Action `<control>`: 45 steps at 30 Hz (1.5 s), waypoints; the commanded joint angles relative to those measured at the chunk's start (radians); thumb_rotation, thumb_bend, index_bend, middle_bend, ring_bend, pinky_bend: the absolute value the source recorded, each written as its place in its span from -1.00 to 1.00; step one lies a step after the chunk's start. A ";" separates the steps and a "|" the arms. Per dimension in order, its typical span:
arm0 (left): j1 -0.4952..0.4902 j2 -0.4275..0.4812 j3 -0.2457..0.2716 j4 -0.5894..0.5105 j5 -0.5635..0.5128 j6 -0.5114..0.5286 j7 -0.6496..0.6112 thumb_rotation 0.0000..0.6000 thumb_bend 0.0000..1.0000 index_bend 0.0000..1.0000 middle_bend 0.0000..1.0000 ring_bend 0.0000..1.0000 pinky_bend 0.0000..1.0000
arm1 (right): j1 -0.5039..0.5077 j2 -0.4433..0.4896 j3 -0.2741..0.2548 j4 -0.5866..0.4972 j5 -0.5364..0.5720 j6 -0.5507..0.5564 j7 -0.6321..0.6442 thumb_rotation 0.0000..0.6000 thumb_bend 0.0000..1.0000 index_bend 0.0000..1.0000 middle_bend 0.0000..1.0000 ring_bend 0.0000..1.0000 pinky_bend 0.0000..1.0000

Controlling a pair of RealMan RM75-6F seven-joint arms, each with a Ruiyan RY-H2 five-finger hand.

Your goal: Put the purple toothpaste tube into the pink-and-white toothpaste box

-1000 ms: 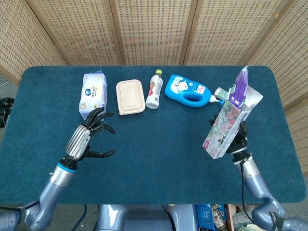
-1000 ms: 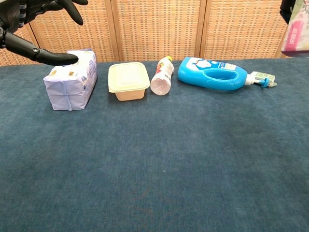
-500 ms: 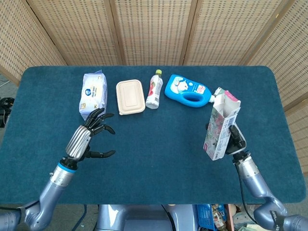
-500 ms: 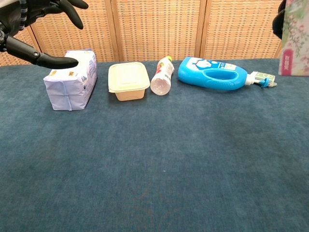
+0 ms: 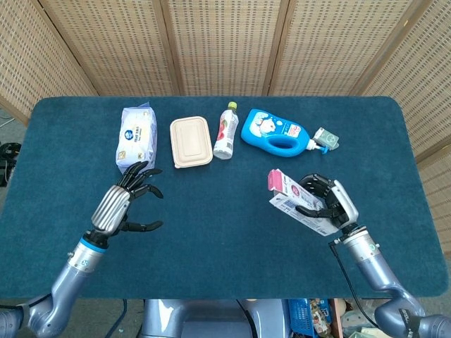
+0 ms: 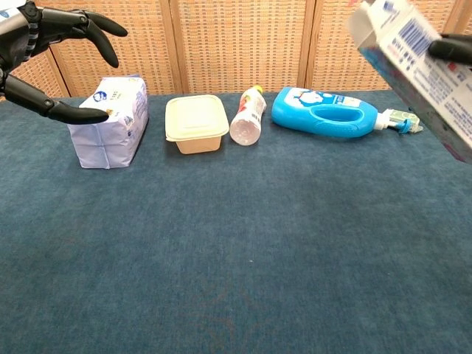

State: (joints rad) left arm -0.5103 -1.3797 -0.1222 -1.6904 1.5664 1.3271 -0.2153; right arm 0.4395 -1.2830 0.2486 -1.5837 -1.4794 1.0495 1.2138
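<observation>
At the right side of the table point(image 5: 211, 225), the right hand point(image 5: 330, 201) grips the pink-and-white toothpaste box point(image 5: 299, 205), tilted near flat, flap end pointing left. Purple toothpaste tube: not visible, so its location cannot be told. Left hand point(image 5: 121, 201) hovers empty, fingers point(image 5: 144, 171) spread, near the wipes pack point(image 5: 137, 136).

Along the upper part of the blue table point(image 5: 211, 225): wipes pack point(image 5: 137, 136), beige lidded container point(image 5: 191, 141), small bottle point(image 5: 225, 131), blue detergent bottle point(image 5: 276, 132).
</observation>
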 commanded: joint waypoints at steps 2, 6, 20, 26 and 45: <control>0.005 0.007 0.006 0.005 0.000 0.000 0.007 1.00 -0.73 -0.12 -0.64 -0.95 -1.00 | -0.005 -0.010 -0.050 0.008 0.079 0.011 -0.366 1.00 -0.99 0.41 0.20 -0.04 0.03; 0.018 0.023 0.020 0.004 0.003 0.002 0.006 1.00 -0.73 -0.12 -0.64 -0.95 -1.00 | -0.023 -0.043 -0.077 0.027 0.098 0.056 -0.586 1.00 -0.99 0.41 0.20 -0.07 0.03; 0.073 0.032 0.068 0.051 0.036 0.052 0.040 1.00 -0.73 -0.13 -0.64 -0.96 -1.00 | -0.082 -0.126 -0.163 0.096 0.091 0.113 -0.808 1.00 -1.00 0.21 0.02 -0.30 -0.20; 0.094 0.018 0.088 0.087 0.049 0.064 0.069 1.00 -0.73 -0.15 -0.66 -0.99 -1.00 | -0.082 -0.125 -0.196 0.119 0.076 0.066 -0.783 1.00 -1.00 -0.18 -0.43 -0.68 -0.46; 0.180 0.040 0.136 0.105 0.010 0.087 0.245 1.00 -0.82 -0.68 -1.00 -1.00 -1.00 | -0.121 -0.089 -0.226 0.124 0.040 0.107 -0.816 1.00 -1.00 -0.55 -1.00 -1.00 -1.00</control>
State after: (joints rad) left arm -0.3462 -1.3499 0.0066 -1.5781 1.5850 1.4033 0.0025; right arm 0.3311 -1.3848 0.0314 -1.4585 -1.4238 1.1336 0.4259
